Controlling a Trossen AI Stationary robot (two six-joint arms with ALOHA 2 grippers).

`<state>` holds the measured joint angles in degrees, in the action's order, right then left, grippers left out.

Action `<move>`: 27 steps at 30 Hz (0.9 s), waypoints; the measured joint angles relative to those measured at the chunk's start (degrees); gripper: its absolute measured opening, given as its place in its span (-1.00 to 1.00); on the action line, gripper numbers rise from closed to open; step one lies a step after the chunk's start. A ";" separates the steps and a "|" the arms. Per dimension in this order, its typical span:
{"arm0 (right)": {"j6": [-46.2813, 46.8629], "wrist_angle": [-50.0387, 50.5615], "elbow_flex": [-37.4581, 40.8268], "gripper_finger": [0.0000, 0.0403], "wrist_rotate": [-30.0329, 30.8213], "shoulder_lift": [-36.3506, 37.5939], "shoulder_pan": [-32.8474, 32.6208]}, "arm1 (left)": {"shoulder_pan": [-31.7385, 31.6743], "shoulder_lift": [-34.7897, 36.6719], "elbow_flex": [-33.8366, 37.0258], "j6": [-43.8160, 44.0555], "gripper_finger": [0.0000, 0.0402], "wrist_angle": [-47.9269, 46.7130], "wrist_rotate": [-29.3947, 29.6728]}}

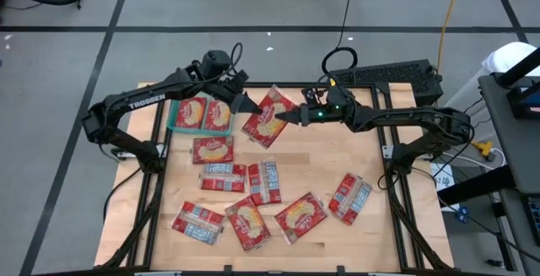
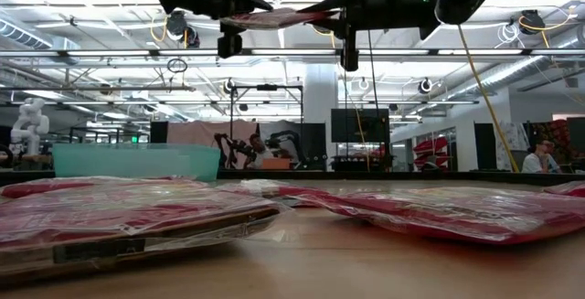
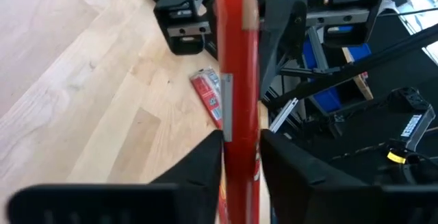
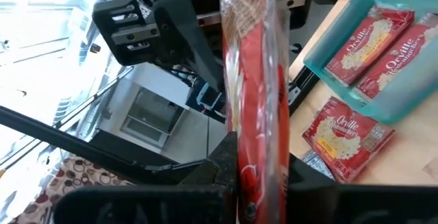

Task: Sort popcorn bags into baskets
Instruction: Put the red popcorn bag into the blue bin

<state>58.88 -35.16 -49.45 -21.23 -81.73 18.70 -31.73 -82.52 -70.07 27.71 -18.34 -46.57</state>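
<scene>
1. Nearest the low camera lie flat popcorn bags [image 2: 128, 217] on the wooden table [image 1: 363, 154], red packets under glossy wrap; several more are scattered over the near half of the table.
2. One raised bag [image 1: 270, 116] hangs in the air above the table's far middle, pinched at one end: the left gripper [image 1: 245, 103] is still closing on its end nearer the basket, and the right gripper [image 1: 297, 116] clamps the opposite end.
3. The wrist views show the right arm's dark fingers [image 3: 205, 166] closed on the packet's thin edge [image 4: 253, 80], and the left arm's still closing around it. This looks like a handover, since the left arm stands closer to the basket.
4. At the far left corner of the table sits the teal basket [image 1: 175, 116], already holding two bags [image 4: 373, 42] laid side by side with the popcorn picture up. Another bag [image 1: 213, 149] lies just beside its near edge.
5. Pale wood planks make up the table, framed by dark metal rails.
6. Beyond it the room is a large workshop with ceiling lights and pipes, other robot rigs, and a seated person [image 2: 541, 157] at the far right.
</scene>
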 joint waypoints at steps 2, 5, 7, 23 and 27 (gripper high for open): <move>-0.62 0.23 0.00 -0.91 -0.02 0.01 0.00 | 0.25 -0.62 -0.02 0.03 -0.66 1.16 -0.12; -1.85 1.21 0.11 -0.91 -0.06 0.04 0.00 | 0.22 -1.83 0.03 0.87 -0.82 2.33 -1.67; -2.47 1.38 0.11 -0.91 -0.04 0.07 0.24 | 0.22 -2.64 0.05 0.94 -0.91 3.55 -2.55; -3.87 6.98 0.07 -0.28 2.15 0.11 5.61 | -11.97 -1.75 0.02 -0.85 -0.92 -2.92 -7.08; -3.88 8.02 0.07 -0.15 1.90 0.09 7.30 | -17.38 -0.16 0.05 -5.68 -0.92 -12.06 -6.78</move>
<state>55.00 -27.14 -49.39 -19.33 -81.65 26.00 -49.11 -82.68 -70.02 22.03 -30.40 -53.35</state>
